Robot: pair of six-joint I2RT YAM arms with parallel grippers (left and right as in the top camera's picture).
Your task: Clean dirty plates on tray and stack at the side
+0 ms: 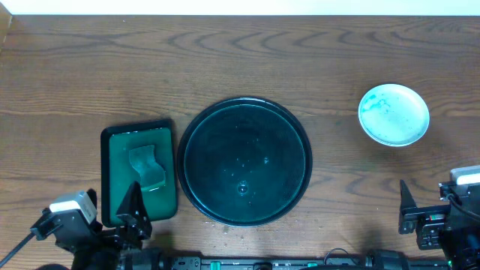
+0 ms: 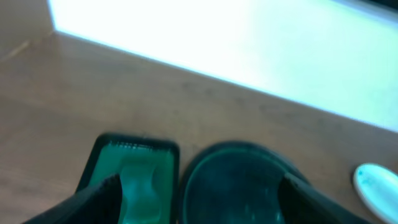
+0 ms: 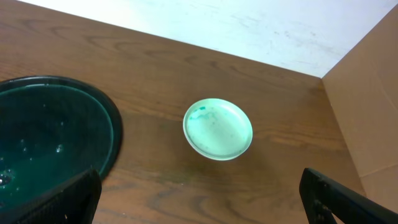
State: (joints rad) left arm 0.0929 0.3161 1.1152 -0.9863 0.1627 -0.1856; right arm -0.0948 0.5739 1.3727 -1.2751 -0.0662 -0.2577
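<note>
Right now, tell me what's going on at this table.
Nothing is being handled. The left gripper and right gripper both hang open and empty at the near edge. The large round dark green tray holds no plates. A round white teal-tinted plate sits on the table to its right; whether others lie beneath is unclear. A green sponge-like block lies in the small green rectangular tray on the left.
</note>
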